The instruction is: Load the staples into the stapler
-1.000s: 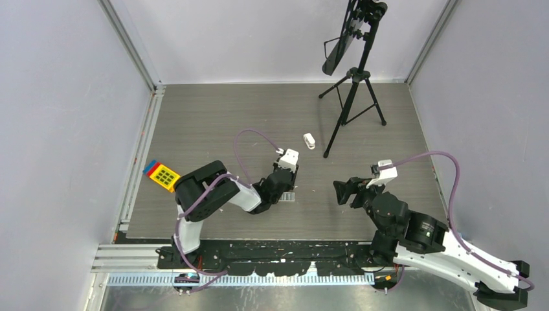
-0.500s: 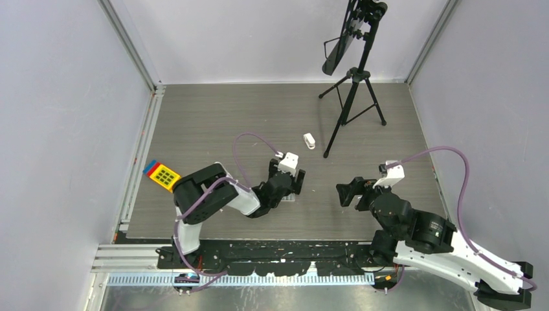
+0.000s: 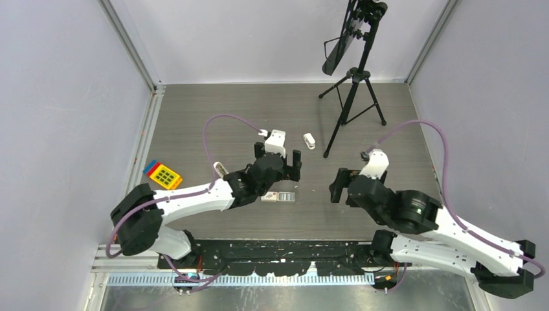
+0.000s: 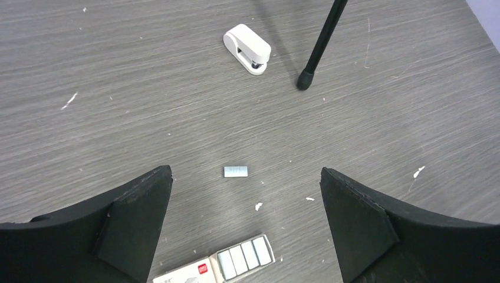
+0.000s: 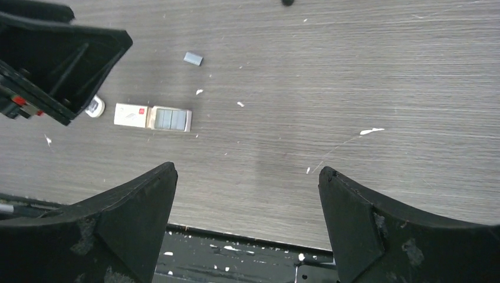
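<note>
Staples [image 4: 244, 257] and stapler [image 3: 220, 170], lying apart on the desk [image 4: 118, 88].
Flat white box [image 4: 183, 274] with red mark, grey tray slid out, silvery strips side by side inside; one loose strip [image 4: 236, 171] flat just beyond. Slim white stapler well left, too small for detail.

- Pale lilac walls [image 3: 58, 97] are enclosing the work area on three sides, lit evenly.
- Aluminium posts [image 3: 127, 44] are rising at the two back corners.
- A grey wood-grain tabletop [image 3: 207, 116] is serving as the floor of the cell.
- White flecks [image 4: 69, 101] are lying scattered over it.
- A black tripod [image 3: 353, 97] is standing at back right, carrying a tilted dark panel [image 3: 338, 52].
- A yellow, blue and red card [image 3: 162, 175] is lying at the left edge.
</note>
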### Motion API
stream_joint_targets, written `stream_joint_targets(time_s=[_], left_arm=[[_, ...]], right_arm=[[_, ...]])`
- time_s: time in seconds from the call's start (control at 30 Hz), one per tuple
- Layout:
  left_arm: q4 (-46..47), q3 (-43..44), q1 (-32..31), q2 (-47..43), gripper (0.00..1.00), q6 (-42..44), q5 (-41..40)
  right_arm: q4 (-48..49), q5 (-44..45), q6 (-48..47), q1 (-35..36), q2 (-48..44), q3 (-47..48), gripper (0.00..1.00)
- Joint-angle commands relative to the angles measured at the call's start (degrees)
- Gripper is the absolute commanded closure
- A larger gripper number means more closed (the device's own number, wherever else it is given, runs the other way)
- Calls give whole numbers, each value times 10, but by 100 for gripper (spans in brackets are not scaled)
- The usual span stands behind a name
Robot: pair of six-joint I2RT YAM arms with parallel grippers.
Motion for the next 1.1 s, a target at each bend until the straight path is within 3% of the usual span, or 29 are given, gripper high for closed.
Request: stream_joint_targets(time_s=[0.0, 0.23, 0.33, 0.53, 0.83, 1.07], left_arm=[[-183, 50, 11, -45, 0, 0, 22], [-278, 40, 134, -161, 0, -17, 88], [-337, 51, 190, -216, 0, -9, 115], [-434, 110, 291, -247, 0, 35, 165], [-412, 119, 424, -202, 0, 33, 280], [-442, 134, 454, -189, 0, 71, 278]], right_arm=[[92, -64, -58, 2, 60, 44, 6], [334, -124, -208, 1, 86, -30, 5], [385, -144, -269, -13, 118, -20, 5], [383, -244, -305, -88, 252, 30, 10], [328, -328, -368, -154, 414, 119, 17], [244, -378, -459, -200, 555, 222, 26]])
